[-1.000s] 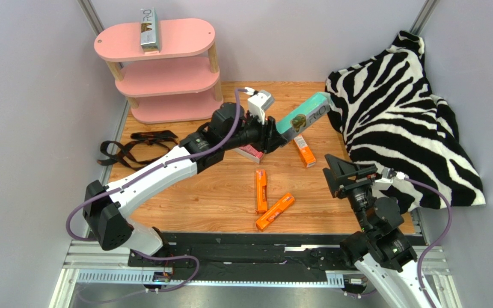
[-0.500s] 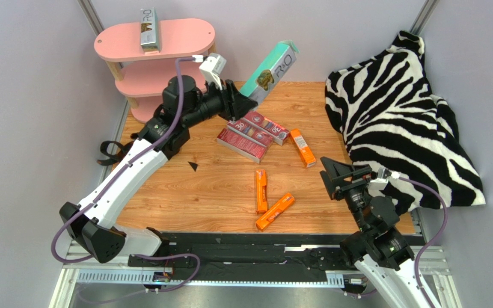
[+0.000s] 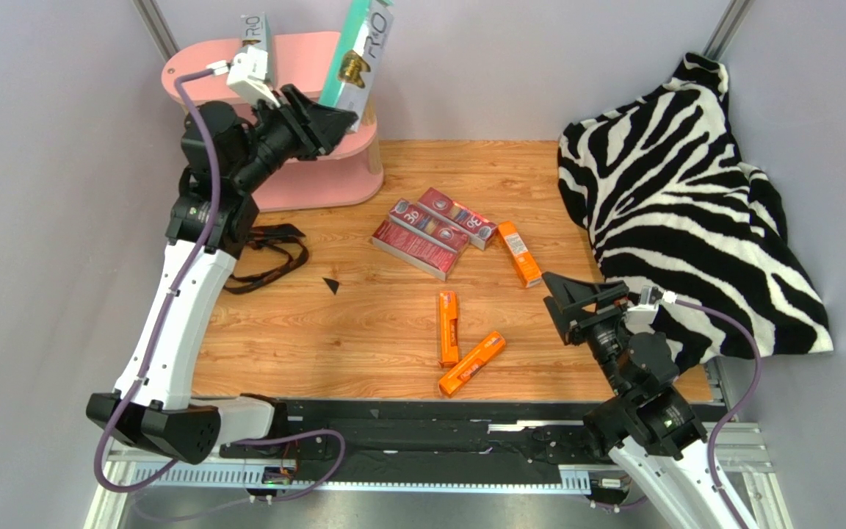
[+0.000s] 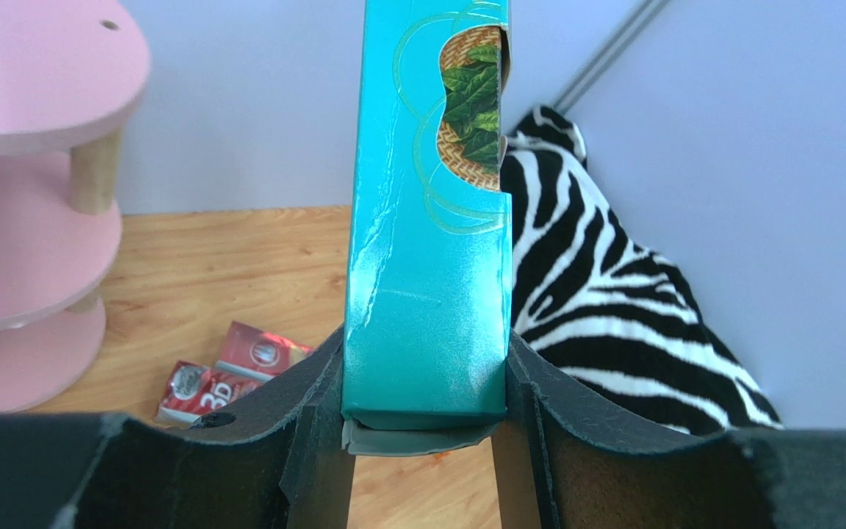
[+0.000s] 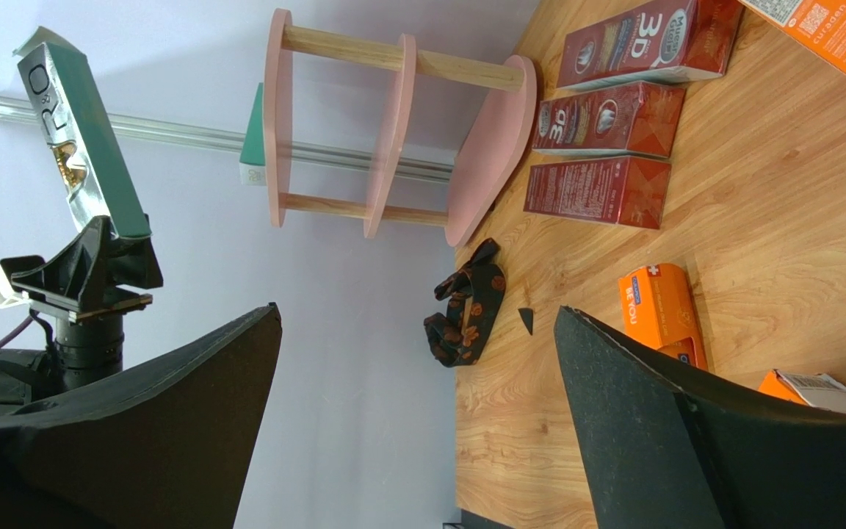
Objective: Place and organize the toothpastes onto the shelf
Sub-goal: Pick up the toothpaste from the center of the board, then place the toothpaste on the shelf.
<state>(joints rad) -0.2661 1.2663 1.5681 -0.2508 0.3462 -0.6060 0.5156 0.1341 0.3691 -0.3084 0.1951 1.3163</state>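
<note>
Up at the back left corner, the left arm's tool [image 3: 323, 119] is clamped on the lower end of a long, slim silver-grey carton of toothpaste with a teal side [image 3: 359, 50]. It holds the carton at a slant, raised above the right end of the top board of a pink three-tier rack [image 3: 301, 57] with oval boards and pale wooden pegs. A second silver-grey carton [image 3: 253, 31] sits on that top board near its middle. On the wooden tabletop [image 3: 317, 331], three dark red cartons [image 3: 430, 231] lie side by side, with three bright orange cartons [image 3: 447, 327] scattered just beside them. The right arm's tool [image 3: 584, 295] hovers at the near right, fingers spread wide and holding nothing, beside a zebra-print cloth [image 3: 681, 187]. A black strap [image 3: 267, 245] lies on the tabletop in front of the rack.
</note>
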